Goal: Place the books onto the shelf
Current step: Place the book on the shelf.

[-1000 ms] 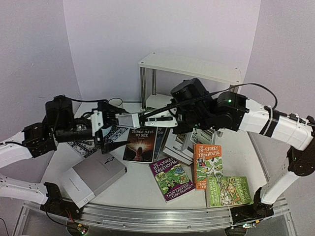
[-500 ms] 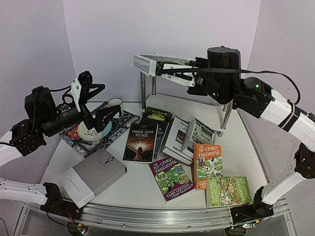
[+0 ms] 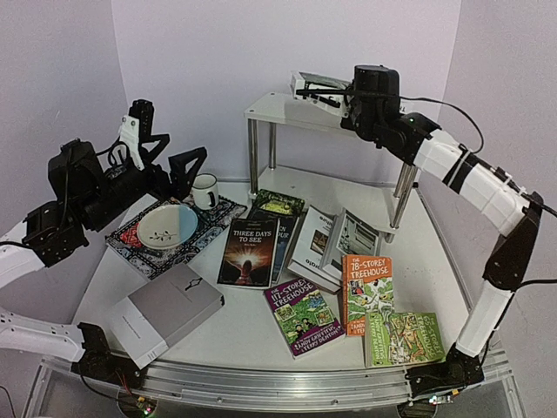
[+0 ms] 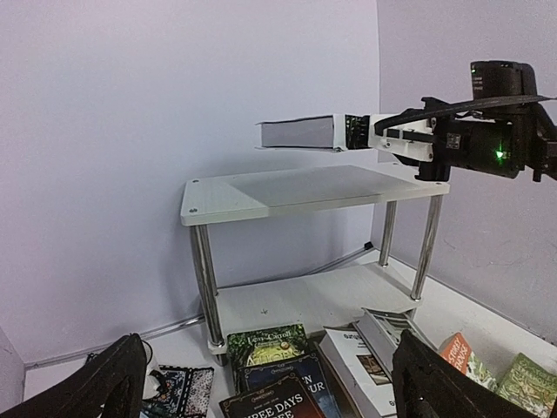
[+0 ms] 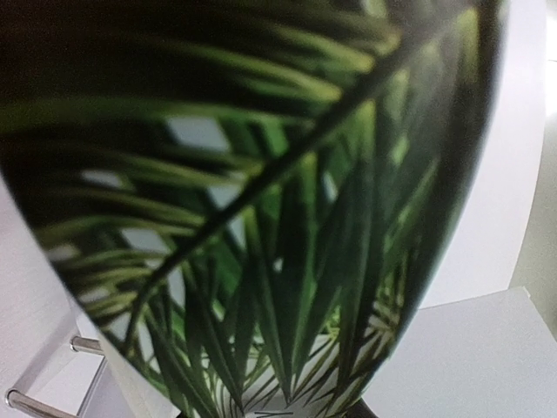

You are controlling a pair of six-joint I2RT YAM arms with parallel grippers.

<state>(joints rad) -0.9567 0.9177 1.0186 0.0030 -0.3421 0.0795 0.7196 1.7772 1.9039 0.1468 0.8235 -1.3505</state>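
My right gripper [image 3: 329,92] is shut on a white-edged book [image 3: 306,87], holding it level just above the top board of the white shelf [image 3: 287,111]. The left wrist view shows that book [image 4: 298,132] hovering over the shelf [image 4: 261,193], apart from it. Its green palm-leaf cover [image 5: 261,218] fills the right wrist view and hides the fingers. My left gripper [image 3: 165,150] hangs open and empty, raised over the patterned mat. More books lie on the table: a dark "Three Days to See" [image 3: 249,252], a purple Treehouse [image 3: 303,317], an orange one [image 3: 367,292], a green one [image 3: 403,338] and a grey hardback [image 3: 165,312].
A patterned mat [image 3: 139,254] with a bowl [image 3: 167,225] and a white mug [image 3: 204,189] lies at the left. White books [image 3: 326,244] lean near the shelf's lower board [image 4: 348,300], with a green novel [image 3: 278,204] at the shelf's front left leg [image 3: 253,157].
The right arm has lifted the book from low over the table up and right, to above the shelf top. The left arm has drawn back left and risen, still open.
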